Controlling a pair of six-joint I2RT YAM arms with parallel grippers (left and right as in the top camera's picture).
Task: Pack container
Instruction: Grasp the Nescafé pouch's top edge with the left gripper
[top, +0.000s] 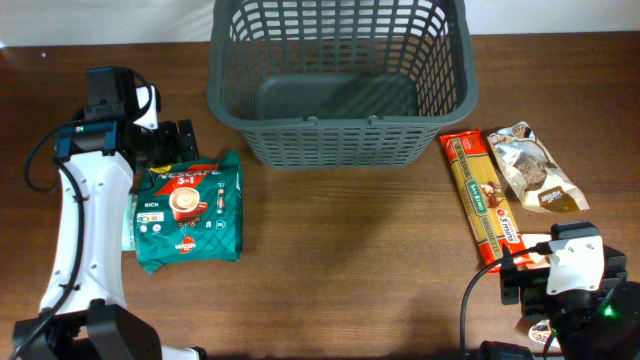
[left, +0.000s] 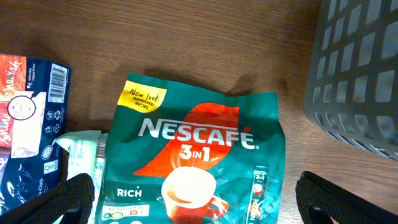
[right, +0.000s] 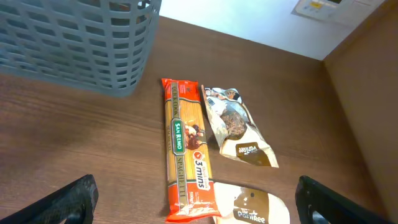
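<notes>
Currently | step: first pick, nothing packed | container (top: 330, 145) empty, far-centre of table (top: 350, 260) | left hand (left: 199, 199) wide open above coffee packet (left: 199, 143) | right hand (right: 199, 202) wide open near spaghetti (right: 183, 143) | next: lower, close on packet

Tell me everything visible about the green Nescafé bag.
This glossy green foil Nescafé 3in1 bag lies flat, face up, on the brown wooden table, near the dark grey plastic basket without touching it. It bears a red swirl, cup picture and yellow tag. A pale packet meets its edge away from the basket.
</notes>
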